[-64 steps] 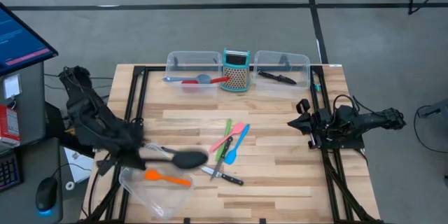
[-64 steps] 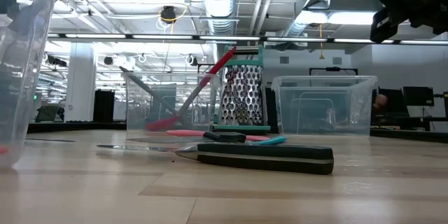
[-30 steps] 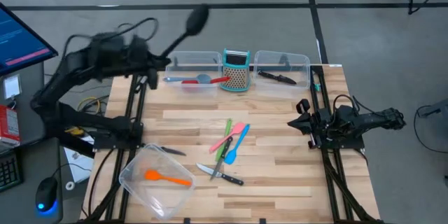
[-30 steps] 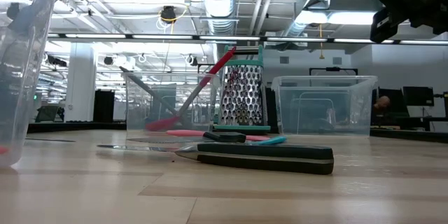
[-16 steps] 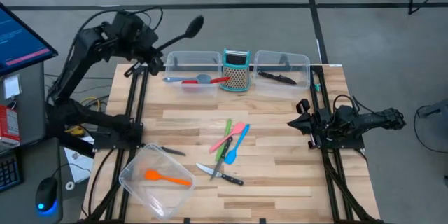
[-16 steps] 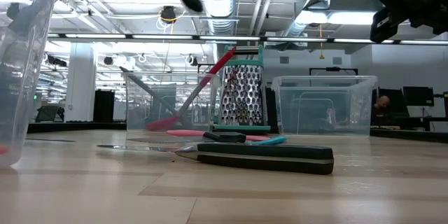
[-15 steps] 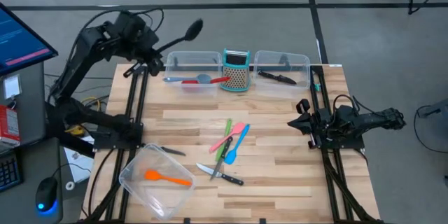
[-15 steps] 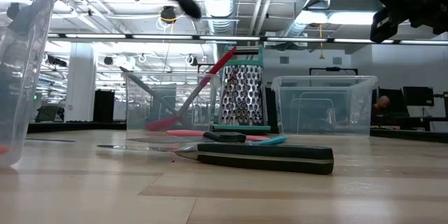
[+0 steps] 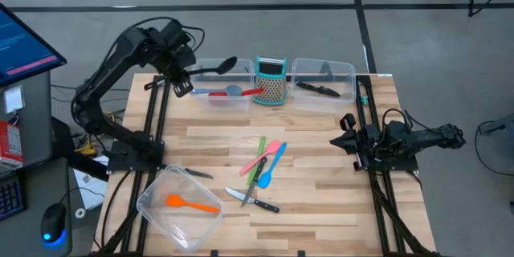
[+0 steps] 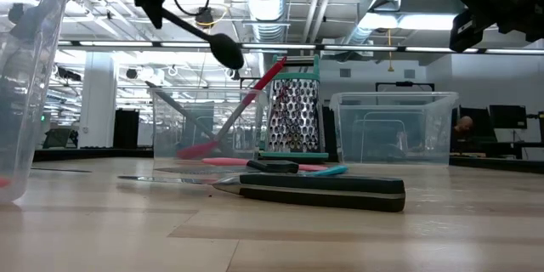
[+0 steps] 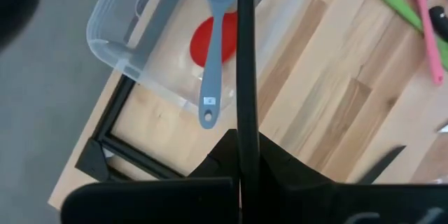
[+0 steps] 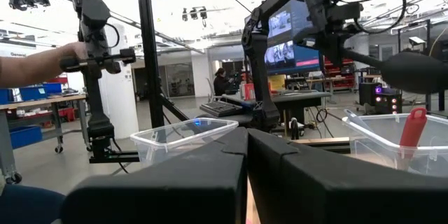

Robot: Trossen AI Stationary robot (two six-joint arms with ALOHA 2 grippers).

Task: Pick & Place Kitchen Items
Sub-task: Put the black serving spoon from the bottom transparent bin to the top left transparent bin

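My left gripper (image 9: 183, 76) hangs over the table's far left corner, shut on a black spoon (image 9: 215, 68). The spoon's bowl (image 10: 226, 51) hovers above the left clear tub (image 9: 201, 71), where a red spoon (image 11: 198, 42) and a grey-blue spoon (image 11: 213, 49) lie. Pink, green and blue utensils (image 9: 265, 163) and black-handled knives (image 9: 257, 203) lie on the table's middle. An orange spatula (image 9: 193, 203) lies in the near-left tub. My right gripper (image 9: 345, 132) rests shut at the table's right side. My left gripper pinches the black spoon's handle (image 11: 245, 129) between its two fingers, near the handle's free end. The fingers slant steeply down and the handle runs out crosswise to them. The spoon is lifted clear, sloping down with its bowl lowest, over the tub.
A teal-framed grater (image 9: 271, 80) stands between the two far tubs. The right tub (image 9: 337, 76) holds a black-handled knife (image 9: 319, 88). A clear tub (image 9: 152, 209) sits at the near left corner. Black frame rails (image 9: 157, 112) run along both table sides.
My left gripper has tipped from nearly level to steeply down and come down toward the left far tub. The black spoon, which stuck out high beyond the table's far edge, has swung down with it, so its bowl now hangs just above the tub.
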